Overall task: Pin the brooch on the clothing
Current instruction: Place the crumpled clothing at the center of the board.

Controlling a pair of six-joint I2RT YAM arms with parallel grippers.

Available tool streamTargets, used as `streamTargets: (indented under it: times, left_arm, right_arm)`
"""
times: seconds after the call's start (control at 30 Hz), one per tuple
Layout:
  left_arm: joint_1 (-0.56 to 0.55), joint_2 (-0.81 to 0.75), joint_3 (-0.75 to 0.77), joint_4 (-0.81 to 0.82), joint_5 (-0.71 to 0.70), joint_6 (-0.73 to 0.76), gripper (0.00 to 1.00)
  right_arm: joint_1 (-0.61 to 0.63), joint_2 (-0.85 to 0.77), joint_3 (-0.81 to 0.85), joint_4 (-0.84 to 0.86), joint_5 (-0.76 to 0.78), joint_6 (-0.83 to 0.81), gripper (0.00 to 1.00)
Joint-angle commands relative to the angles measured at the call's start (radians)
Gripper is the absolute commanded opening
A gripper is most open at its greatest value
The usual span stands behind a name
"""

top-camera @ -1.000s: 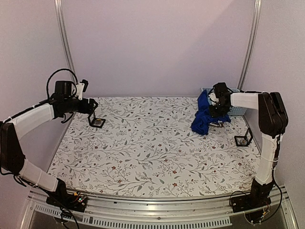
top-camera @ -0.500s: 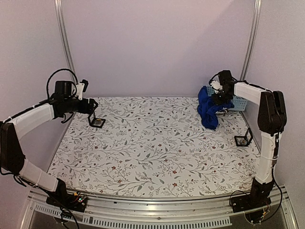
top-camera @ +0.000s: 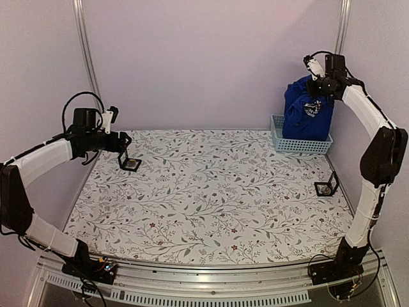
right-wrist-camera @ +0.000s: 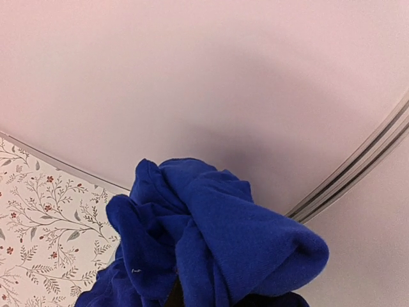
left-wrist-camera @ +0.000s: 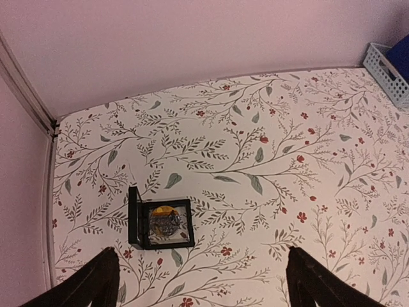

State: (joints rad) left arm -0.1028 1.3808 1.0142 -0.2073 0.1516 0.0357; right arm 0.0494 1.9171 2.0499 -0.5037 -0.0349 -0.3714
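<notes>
Blue T-shirt [top-camera: 307, 120] over basket [top-camera: 300, 146], brooch [left-wrist-camera: 166, 222] in box [left-wrist-camera: 135, 225]

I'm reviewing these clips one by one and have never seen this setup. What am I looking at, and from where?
Two robot arms stand at the near edge. The wide picture looks down from above and behind them; the other two come from cameras on their wrists. On the floral cloth sit a left box, a right box and, back right, a basket. The left gripper hangs open over the left box. The right gripper, shut, holds a blue shirt up over the basket; its camera shows mostly wall, with the shirt low in the middle.
</notes>
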Motion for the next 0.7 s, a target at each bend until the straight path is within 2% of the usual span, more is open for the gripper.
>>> streamTargets:
  times: [0.0, 0.1, 0.17, 0.37, 0.4, 0.47, 0.57, 0.67]
  left_arm:
    - [-0.010, -0.017, -0.008, 0.002, 0.025, -0.002, 0.90]
    - [-0.011, -0.019, -0.006, -0.002, 0.021, -0.002, 0.90]
    - [-0.010, -0.027, -0.010, 0.002, 0.018, -0.001, 0.90]
    - [-0.011, -0.039, -0.013, 0.008, 0.011, 0.001, 0.90]
    - [-0.011, -0.040, -0.012, 0.008, 0.011, 0.001, 0.90]
    - [-0.011, -0.042, -0.011, 0.009, 0.009, 0.001, 0.90]
    - [-0.011, -0.049, -0.011, 0.008, 0.001, 0.001, 0.90]
    - [-0.011, -0.059, -0.014, 0.011, -0.008, 0.001, 0.90]
  right_arm:
    - [0.008, 0.090, 0.134, -0.026, 0.028, 0.016, 0.00]
    - [0.007, 0.105, 0.253, 0.044, 0.108, 0.083, 0.00]
    - [0.007, 0.078, 0.246, 0.170, 0.110, 0.133, 0.00]
    - [0.050, -0.058, 0.203, 0.448, -0.176, 0.357, 0.00]
    - [0.088, -0.080, 0.194, 0.475, -0.206, 0.399, 0.00]
    - [0.192, -0.113, 0.187, 0.476, -0.250, 0.380, 0.00]
    - [0.354, -0.141, 0.166, 0.399, -0.349, 0.256, 0.00]
    - [0.481, -0.188, 0.034, 0.359, -0.453, 0.211, 0.00]
